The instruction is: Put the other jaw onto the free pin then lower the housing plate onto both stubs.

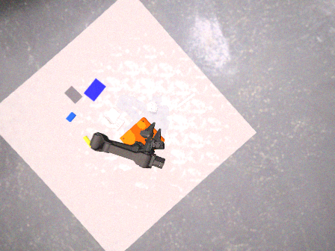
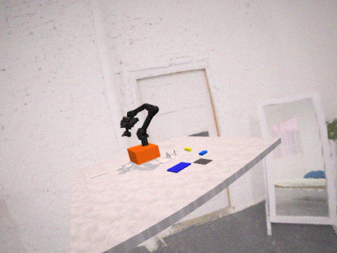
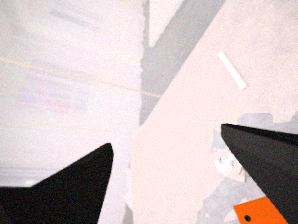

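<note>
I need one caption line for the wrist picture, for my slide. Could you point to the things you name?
Wrist view: the open gripper (image 1: 156, 129) (image 2: 127, 134) (image 3: 166, 139) above the table, a white stick (image 1: 185, 100) (image 2: 100, 175) (image 3: 233, 70) and an orange block's corner beyond.

The site is a white-walled interior resembling a studio or loft room; the exact room type cannot be confirmed. Indicators: a painted white brick wall (image 2: 56, 68); a white-framed rectangular panel (image 2: 173, 98) with a wooden edge, standing behind the jaws; and a tall white-framed mirror (image 2: 265, 166) reflecting a pale bench-like surface with a blue item on it. Below the level of the jaws lies a mottled grey floor (image 1: 292, 123) (image 2: 241, 230), concrete-like in finish.
</note>
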Robot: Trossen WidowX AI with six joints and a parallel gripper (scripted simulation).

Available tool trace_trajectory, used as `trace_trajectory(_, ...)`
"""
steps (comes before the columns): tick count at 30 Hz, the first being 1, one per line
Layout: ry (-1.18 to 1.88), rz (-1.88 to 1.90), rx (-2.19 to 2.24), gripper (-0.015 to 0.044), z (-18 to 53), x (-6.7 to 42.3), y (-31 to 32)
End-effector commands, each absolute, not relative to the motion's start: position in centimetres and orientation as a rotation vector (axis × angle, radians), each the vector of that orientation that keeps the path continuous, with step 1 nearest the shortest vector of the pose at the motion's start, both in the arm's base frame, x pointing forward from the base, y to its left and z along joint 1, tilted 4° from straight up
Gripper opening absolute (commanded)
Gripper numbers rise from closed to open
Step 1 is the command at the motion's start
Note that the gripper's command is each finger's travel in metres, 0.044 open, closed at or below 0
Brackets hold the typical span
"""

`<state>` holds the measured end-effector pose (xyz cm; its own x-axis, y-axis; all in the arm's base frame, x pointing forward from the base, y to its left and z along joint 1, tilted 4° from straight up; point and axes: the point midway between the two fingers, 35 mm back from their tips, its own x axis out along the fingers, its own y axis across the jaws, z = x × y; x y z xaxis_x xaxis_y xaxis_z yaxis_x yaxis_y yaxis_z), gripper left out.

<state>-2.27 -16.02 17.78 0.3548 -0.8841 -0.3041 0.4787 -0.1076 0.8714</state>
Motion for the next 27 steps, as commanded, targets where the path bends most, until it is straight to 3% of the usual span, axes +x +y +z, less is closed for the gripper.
trace_trajectory(1, -0.446, -1.217, 1.184, 0.0426, 17.8, -2.3, -16.0)
trace_trajectory(27, -0.016, -0.885, 1.457, 0.0440, 15.2, 3.7, -15.9)
